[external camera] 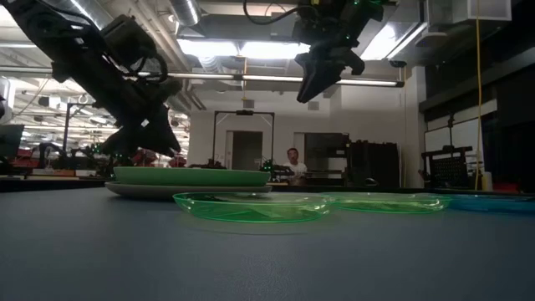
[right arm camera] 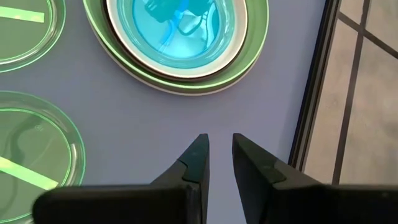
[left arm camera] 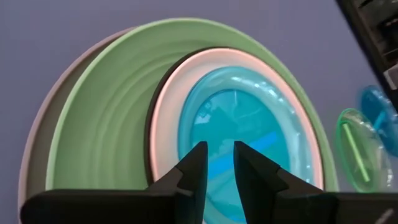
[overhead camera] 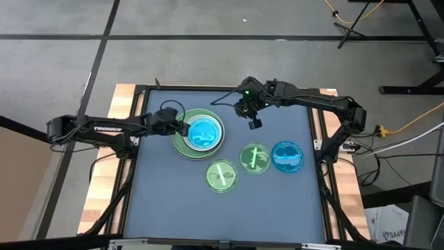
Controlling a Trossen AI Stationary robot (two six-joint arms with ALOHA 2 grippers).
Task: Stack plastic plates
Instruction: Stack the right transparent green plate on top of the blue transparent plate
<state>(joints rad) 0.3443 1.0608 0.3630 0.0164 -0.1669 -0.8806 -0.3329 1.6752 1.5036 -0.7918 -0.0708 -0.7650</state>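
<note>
Judging by looks, you're dealing with thin, light, stiff plates; the translucent ones probably slip and slide on the table, so take them by the rim edge, not the flat centre.

Stack [overhead camera: 198, 133] sits left of table centre: grey large plate at the bottom (only a sliver shows), light green plate [overhead camera: 182, 139] on it, a dark rim that I take for the black plate, then white plate [left arm camera: 163, 99], then a translucent blue plate [overhead camera: 205, 132] on top. So five stacked, if that dark rim is a plate.

Loose on the table, three: one green translucent plate [overhead camera: 222, 176] nearest the front, a second green one [overhead camera: 254, 158] just right of it, rims close, and a second blue plate [overhead camera: 287, 156] furthest right.

Left gripper [overhead camera: 183, 129] is at the stack's left rim, fingers [left arm camera: 194, 165] a narrow gap apart over the blue plate, holding nothing visible.

Right gripper [overhead camera: 254, 123] hangs above the table, far side, right of the stack, fingers narrowly parted, empty.
</note>
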